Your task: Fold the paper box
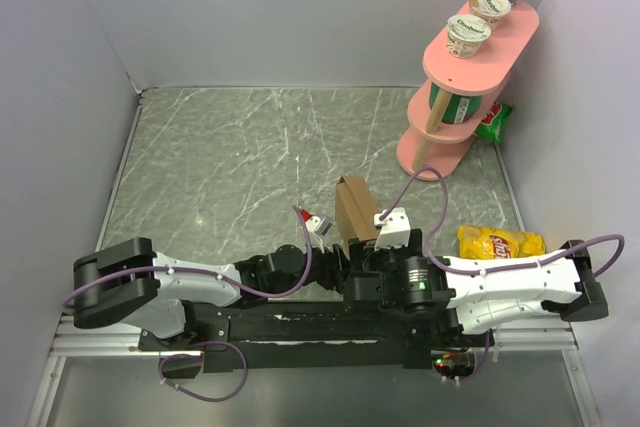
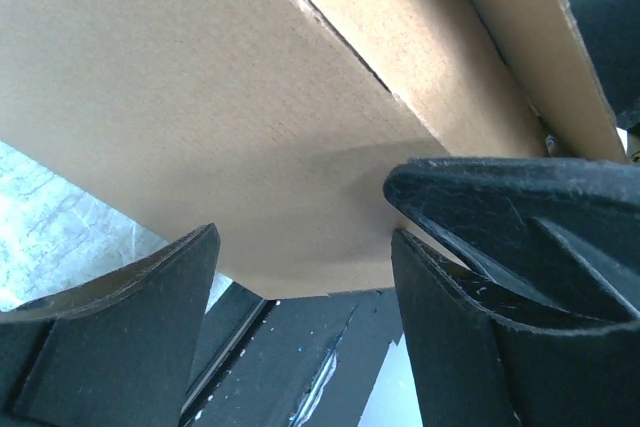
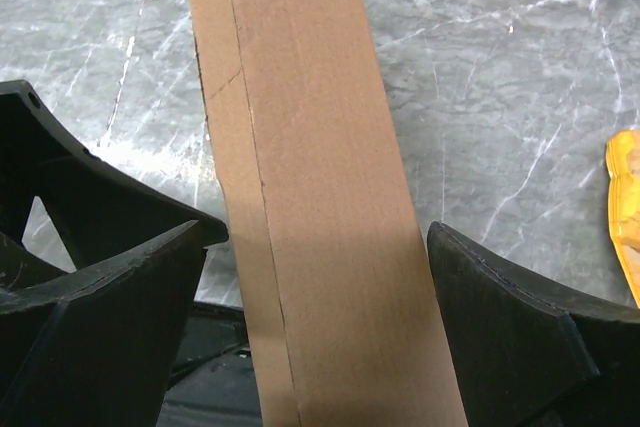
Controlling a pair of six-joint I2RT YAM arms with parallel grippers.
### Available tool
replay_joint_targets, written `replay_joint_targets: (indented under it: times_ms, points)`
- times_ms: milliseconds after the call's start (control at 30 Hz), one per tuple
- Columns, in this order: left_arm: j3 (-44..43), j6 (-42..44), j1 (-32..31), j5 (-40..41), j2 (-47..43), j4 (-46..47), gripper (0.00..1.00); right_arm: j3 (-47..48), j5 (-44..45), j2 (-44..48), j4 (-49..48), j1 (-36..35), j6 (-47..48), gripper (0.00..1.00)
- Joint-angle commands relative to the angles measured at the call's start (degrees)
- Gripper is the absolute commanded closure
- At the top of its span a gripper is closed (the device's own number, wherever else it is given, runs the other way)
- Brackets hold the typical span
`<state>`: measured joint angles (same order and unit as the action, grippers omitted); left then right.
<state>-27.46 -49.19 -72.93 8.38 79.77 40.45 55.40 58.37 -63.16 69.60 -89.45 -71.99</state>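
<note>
- Right wrist view: the right gripper (image 3: 315,247) is wide open, straddling the paper box (image 3: 300,97) without touching it, probably ready to squeeze.
- The left gripper (image 2: 300,247) spreads around the box's lower corner; whether it grips, I cannot tell.
- The box stands upright on the table (image 3: 500,97) between both arms.

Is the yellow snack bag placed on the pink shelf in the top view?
No, the yellow snack bag lies on the marble table, apart from the pink shelf.
</note>
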Motion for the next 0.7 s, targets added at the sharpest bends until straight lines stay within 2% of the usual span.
replay_joint_targets:
  times_ms: [0,100,400,533,667]
  points:
    - [-1.02,-1.34,2.52,-0.82,-1.54,9.47,0.24,3.66,-5.11,-1.45,-2.72,-1.34,-2.48,0.00]
    - [1.09,-1.44,5.07,-2.49,-3.47,10.36,0.23,6.91,-5.11,0.13,-2.54,-1.34,2.18,0.00]
    - [0.75,2.34,10.52,-7.40,-8.58,3.77,0.20,13.77,-4.93,1.80,-0.08,-0.29,9.84,0.00]
    - [0.13,4.18,11.75,-10.40,-7.26,5.87,0.21,8.88,-7.03,5.93,-3.76,2.25,12.74,0.00]
    - [-2.15,4.63,11.84,-12.86,-4.10,7.18,0.23,-0.27,-12.66,13.13,-16.30,6.82,16.78,0.01]
